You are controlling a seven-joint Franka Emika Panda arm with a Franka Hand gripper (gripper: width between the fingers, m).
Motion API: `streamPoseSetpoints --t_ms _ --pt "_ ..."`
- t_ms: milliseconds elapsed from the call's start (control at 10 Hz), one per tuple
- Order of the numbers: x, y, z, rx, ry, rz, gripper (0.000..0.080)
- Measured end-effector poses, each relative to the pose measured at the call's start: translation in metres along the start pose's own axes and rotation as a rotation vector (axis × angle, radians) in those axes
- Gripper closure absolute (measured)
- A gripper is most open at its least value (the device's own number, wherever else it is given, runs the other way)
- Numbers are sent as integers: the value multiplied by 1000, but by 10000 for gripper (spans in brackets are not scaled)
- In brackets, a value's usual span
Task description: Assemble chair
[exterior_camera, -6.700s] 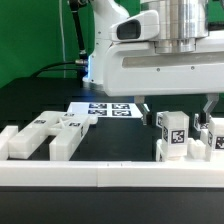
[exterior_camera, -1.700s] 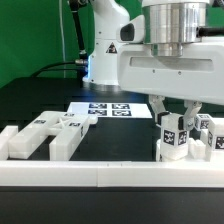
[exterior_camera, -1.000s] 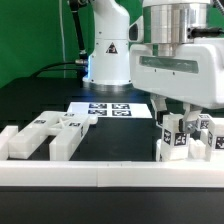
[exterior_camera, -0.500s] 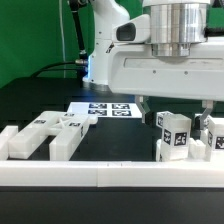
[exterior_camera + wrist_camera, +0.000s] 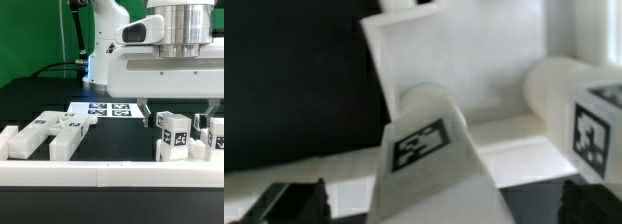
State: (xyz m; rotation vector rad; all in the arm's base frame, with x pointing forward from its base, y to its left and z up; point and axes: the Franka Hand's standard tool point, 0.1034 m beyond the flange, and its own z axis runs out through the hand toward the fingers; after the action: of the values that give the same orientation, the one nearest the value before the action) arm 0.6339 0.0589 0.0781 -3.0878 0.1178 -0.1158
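Gripper [image 5: 180, 108] jaws apart, empty, above upright tagged chair post [image 5: 172, 135]; risk of finger clipping its top and tipping it against neighbouring post [image 5: 214, 136].

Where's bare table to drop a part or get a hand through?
Free: black table between the slab parts on the exterior view's left and the tagged posts on its right, marker board behind, rail in front. Crowded: around the posts, open gripper hanging over them.

Exterior view bright and evenly lit, white chair parts [image 5: 172, 135] glaring against the dark table [image 5: 35, 95], shadows faint, detail coarse; wrist view heavily blurred at close range, tagged post [image 5: 434, 150] soft, whites washed out.
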Motion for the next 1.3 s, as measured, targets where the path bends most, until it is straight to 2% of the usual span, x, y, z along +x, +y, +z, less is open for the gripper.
streamPoseSetpoints --t_ms 300,500,600,900,1100,1300 --pt "1 0 -1 -23 0 -173 151" --pt "1 1 -1 -23 0 -164 426" --pt "1 1 -1 -22 0 -152 510" --pt "0 1 0 -20 1 -51 510" --pt "1 2 -1 -1 3 191 510" --pt "0 0 1 0 1 456 510"
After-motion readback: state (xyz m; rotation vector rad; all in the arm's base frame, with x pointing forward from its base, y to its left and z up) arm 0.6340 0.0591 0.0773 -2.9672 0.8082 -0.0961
